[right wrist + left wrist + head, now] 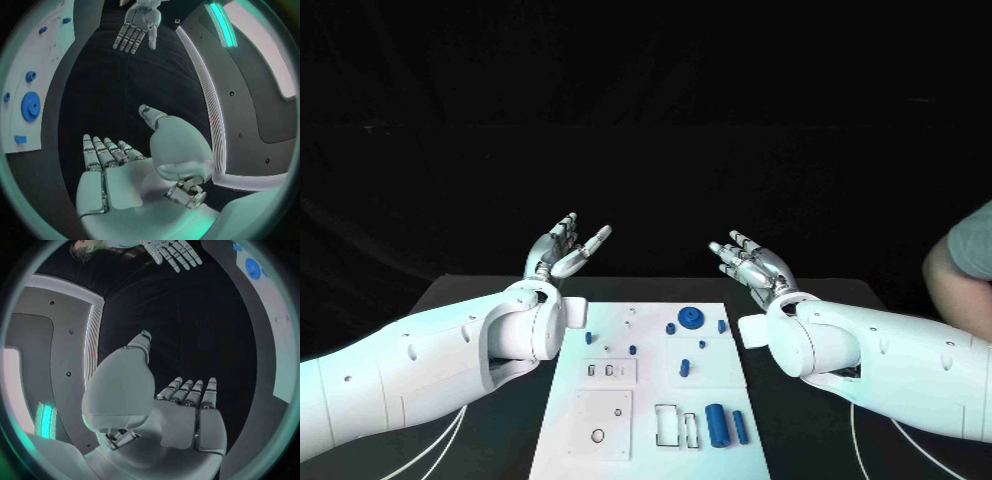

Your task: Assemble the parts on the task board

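The left robot hand [567,246] and the right robot hand [747,260] are raised beyond the far edge of the task board [620,425], fingers spread and nothing held. The board lies on the black bench [488,445] between the two arms, with the blue parts on it: a gear [691,319] near the far edge and two cylinders [717,425] lying near the front. No part appears to be taken up yet. For a good start, one robot hand should be lowered over a single part, and its fingers closed only once squarely above it.

bare black table [661,290] between raised hands, blue parts [689,319] dotting task board [661,440] below
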### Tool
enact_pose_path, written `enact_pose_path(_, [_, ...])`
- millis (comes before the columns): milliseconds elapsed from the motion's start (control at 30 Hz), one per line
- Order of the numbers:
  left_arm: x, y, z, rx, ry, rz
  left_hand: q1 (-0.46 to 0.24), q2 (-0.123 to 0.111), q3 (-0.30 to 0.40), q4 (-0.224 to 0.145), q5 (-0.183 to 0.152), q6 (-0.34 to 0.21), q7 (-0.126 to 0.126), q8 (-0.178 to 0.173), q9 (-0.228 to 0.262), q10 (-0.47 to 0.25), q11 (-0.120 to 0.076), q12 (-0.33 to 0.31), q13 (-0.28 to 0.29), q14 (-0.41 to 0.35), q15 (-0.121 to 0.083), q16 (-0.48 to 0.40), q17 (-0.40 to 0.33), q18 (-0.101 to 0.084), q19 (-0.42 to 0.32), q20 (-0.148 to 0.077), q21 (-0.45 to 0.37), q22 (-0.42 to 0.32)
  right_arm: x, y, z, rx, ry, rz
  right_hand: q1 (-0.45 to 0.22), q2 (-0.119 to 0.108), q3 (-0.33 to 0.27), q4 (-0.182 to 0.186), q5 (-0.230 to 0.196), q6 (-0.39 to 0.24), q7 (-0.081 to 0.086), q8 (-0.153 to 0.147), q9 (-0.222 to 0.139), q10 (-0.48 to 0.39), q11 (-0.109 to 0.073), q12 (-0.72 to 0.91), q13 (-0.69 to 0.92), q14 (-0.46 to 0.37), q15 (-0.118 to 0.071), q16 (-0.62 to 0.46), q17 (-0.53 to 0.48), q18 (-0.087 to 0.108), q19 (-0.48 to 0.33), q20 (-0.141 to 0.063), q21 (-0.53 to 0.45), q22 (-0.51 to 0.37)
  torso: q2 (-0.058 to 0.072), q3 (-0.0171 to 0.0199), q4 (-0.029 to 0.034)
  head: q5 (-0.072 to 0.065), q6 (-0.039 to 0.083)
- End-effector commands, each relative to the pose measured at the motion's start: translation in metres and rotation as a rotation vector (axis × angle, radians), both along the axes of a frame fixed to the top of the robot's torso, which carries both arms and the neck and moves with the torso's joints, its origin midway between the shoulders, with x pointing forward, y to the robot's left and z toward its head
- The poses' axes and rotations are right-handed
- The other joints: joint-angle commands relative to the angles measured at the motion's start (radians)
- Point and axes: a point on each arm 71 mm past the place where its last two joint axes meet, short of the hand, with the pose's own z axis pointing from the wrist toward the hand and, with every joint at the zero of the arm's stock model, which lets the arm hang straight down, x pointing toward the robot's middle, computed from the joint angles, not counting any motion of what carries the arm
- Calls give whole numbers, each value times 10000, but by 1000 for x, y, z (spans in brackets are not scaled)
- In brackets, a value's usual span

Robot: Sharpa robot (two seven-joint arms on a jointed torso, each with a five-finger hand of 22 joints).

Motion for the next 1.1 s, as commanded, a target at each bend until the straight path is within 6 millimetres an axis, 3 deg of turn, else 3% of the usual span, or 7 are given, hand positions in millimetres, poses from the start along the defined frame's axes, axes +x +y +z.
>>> enact_pose_path(33, [0, -5, 2, -145, -220, -541, 596, 170, 206, 151, 66, 325, 1248, 129, 66, 258, 235, 93, 50, 254, 219, 110, 67, 251, 69, 185, 83, 37, 0, 11, -1, 273, 399, 1984, 1362, -142, 518, -792, 99, 1446, 1770, 505, 390, 1911, -30, 387, 209, 2005, -120, 551, 361, 366, 1204, 73, 552, 272, 2, -2, -1, 0, -1])
enact_pose_path(233, [0, -5, 2, -145, -220, -541, 818, 773, 726, 104, -65, 1924, 1559, 618, 388, 2102, 613, 424, 248, 2496, 502, 812, 520, 133, 1526, 215, 751, 394, 2, 10, -1, 202, 549, 2545, 2107, -462, 754, -1586, 194, 4104, 1722, 1440, 1033, 5561, -292, 1117, 477, 5318, -526, 1544, 909, 780, 3585, 40, 1572, 761, 2, -2, -1, 0, -1])
enact_pose_path(300, [0, -5, 2, -145, -220, -541, 873, 928, 887, 78, -108, 2990, 1617, 986, 609, 3596, 723, 739, 374, 4056, 335, 1357, 821, 242, 3169, 193, 1480, 754, 3, 10, -1, 197, 561, 2585, 2231, -567, 837, -1784, 142, 4990, 1665, 1724, 1213, 6802, -397, 1262, 485, 6247, -666, 1785, 1027, 932, 4649, 32, 2030, 955, 2, -2, -1, 0, -1])
enact_pose_path(367, [-2, 17, 9, -196, -398, -575, 1018, 962, 1035, 53, -134, 4358, 1547, 1484, 899, 5363, 602, 1099, 495, 6171, 98, 2122, 1225, 524, 4951, 164, 2309, 1113, 16, -5, 24, -3631, -3003, 2560, 2290, -627, 930, -1909, 126, 5533, 1628, 1859, 1300, 7202, -467, 1188, 444, 6527, -740, 1808, 1028, 1012, 4842, 29, 2124, 961, 288, -56, 38, 20, -25])
enact_pose_path(467, [-4, 19, 12, -242, -426, -694, 1161, 915, 1258, 36, -148, 6256, 1374, 2167, 1282, 7477, 331, 1475, 535, 7292, -243, 2539, 1442, 914, 5865, 144, 2772, 1217, 19, -6, 28, -4312, -3431, 2706, 2316, -728, 1102, -2046, 113, 6527, 1513, 2112, 1453, 7815, -605, 1116, 434, 7061, -909, 1913, 1055, 1172, 5232, 14, 2334, 1006, 370, -76, 46, -7, -19])
enact_pose_path(833, [-16, 21, 27, -365, -572, -1453, 1278, 568, 1708, 20, -188, 7034, 1126, 2356, 1355, 8790, 1, 1324, 517, 8519, -618, 2868, 1892, 1004, 6814, -56, 3210, 1227, 25, -5, 41, -6311, -4143, 3341, 2112, -1088, 1469, -2149, -9, 7630, 1212, 2228, 1479, 9060, -934, 740, 449, 8195, -1256, 2084, 1109, 1304, 5969, -168, 2813, 1121, 780, -127, 73, -38, 48])
enact_pose_path(1100, [-31, 17, 40, -502, -754, -2294, 666, 261, 1229, 47, -237, 7146, 1110, 2333, 1356, 9069, -33, 1137, 533, 8688, -671, 2884, 2121, 1002, 7242, -187, 3438, 1251, 26, 3, 48, -8723, -4815, 4165, 2062, -1418, 1426, -2192, 28, 8194, 905, 2394, 1573, 9974, -1265, 555, 492, 9340, -1674, 2454, 1506, 1300, 6872, -597, 3547, 1434, 1116, -185, 198, -98, 72])
